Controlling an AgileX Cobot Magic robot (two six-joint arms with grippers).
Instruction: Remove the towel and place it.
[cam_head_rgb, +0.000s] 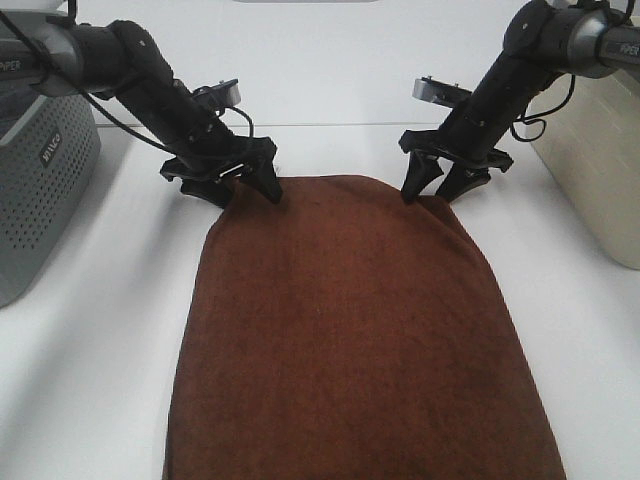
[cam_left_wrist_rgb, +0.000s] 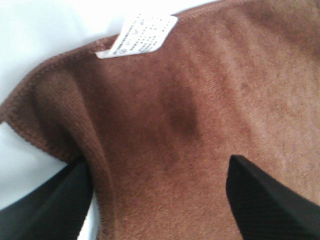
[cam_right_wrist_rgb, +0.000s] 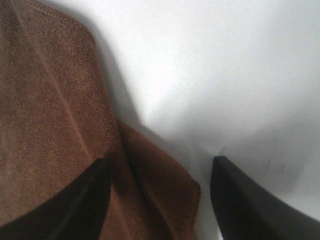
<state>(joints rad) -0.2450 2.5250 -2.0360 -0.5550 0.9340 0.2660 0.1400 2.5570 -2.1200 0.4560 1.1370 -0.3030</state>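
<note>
The towel (cam_head_rgb: 360, 330), a large dark reddish-brown cloth, lies spread over the middle of the white table and runs out of the exterior high view at the near edge. My left gripper (cam_head_rgb: 250, 195) is down at its far left corner and my right gripper (cam_head_rgb: 427, 195) at its far right corner. In the left wrist view the left gripper (cam_left_wrist_rgb: 160, 162) is open, its black fingers (cam_left_wrist_rgb: 60, 205) astride a raised fold of towel (cam_left_wrist_rgb: 200, 100) near the white tag (cam_left_wrist_rgb: 140, 35). The right gripper (cam_right_wrist_rgb: 160, 160) is open too, with the towel's corner (cam_right_wrist_rgb: 160, 185) between its fingers (cam_right_wrist_rgb: 250, 200).
A grey perforated basket (cam_head_rgb: 40, 190) stands at the left edge of the table. A beige container (cam_head_rgb: 600, 170) stands at the right edge. Bare white table (cam_head_rgb: 340, 150) lies beyond the towel's far edge and along both of its sides.
</note>
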